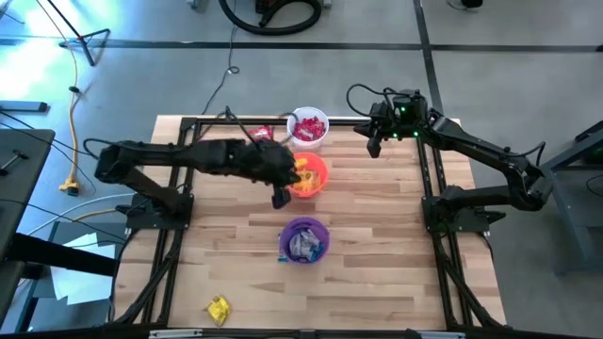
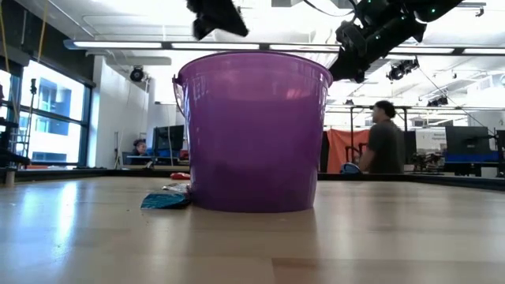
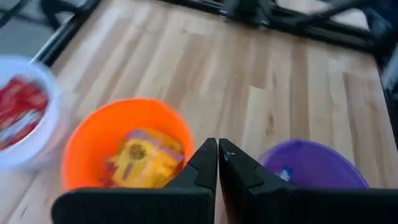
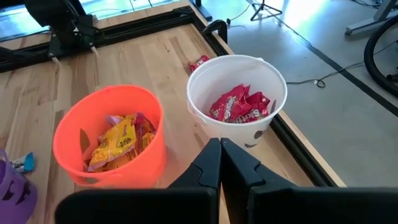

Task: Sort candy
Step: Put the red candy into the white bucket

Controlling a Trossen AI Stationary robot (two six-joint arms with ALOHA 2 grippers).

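Both pairs of dark, wedge-shaped fingers are pressing together on nothing as I am watching: the left gripper [image 3: 217, 152] is hovering between the orange cup [image 1: 309, 175] and the purple cup [image 1: 303, 239], and the right gripper [image 4: 220, 151] is waiting up by the white cup [image 1: 308, 127]. Three round, smooth plastic cups are sitting on the pale planked table [image 1: 377, 235], each holding crinkly, shiny candy: red packets [image 4: 239, 104] in white, yellow packets [image 4: 118, 140] in orange, blue-white ones [image 1: 301, 244] in purple. I am also seeing three strays lying loose on the wood: one red packet [image 4: 199, 63] beside the white cup, one yellow packet [image 1: 219, 309] near the front edge, and one blue wrapper [image 2: 165, 200] beside the purple cup.
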